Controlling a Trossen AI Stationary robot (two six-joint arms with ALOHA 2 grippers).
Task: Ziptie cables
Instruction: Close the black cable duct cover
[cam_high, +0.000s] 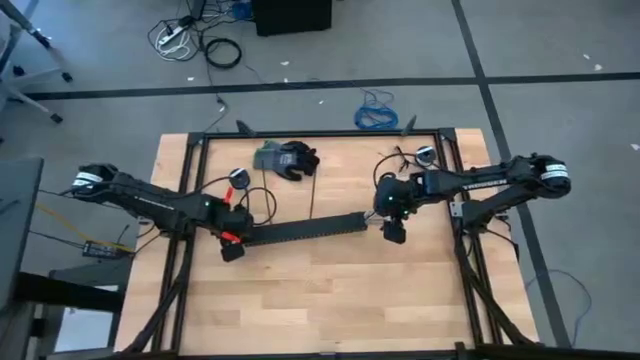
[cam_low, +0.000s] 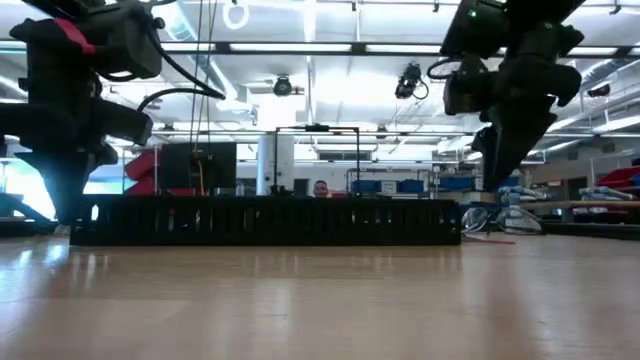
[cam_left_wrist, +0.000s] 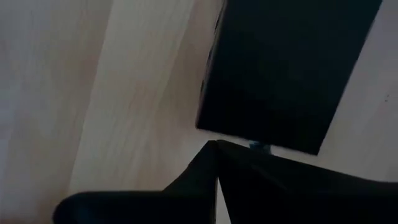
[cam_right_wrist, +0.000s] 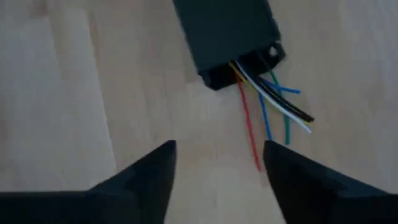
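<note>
Cables (cam_right_wrist: 267, 102) lie just beyond the spread right claw (cam_right_wrist: 217, 168).

Red, blue, green, white, yellow cables (cam_right_wrist: 268, 106) leave a black duct (cam_right_wrist: 224, 37).

Left arm reaches in from the table's left side, wrist bent down; left gripper (cam_high: 233, 249) low over the wood, fingers (cam_left_wrist: 186, 186) apparently closed together. Right arm extends from the right side; right gripper (cam_high: 394, 231) points down, fingers (cam_right_wrist: 143, 180) spread apart.
</note>
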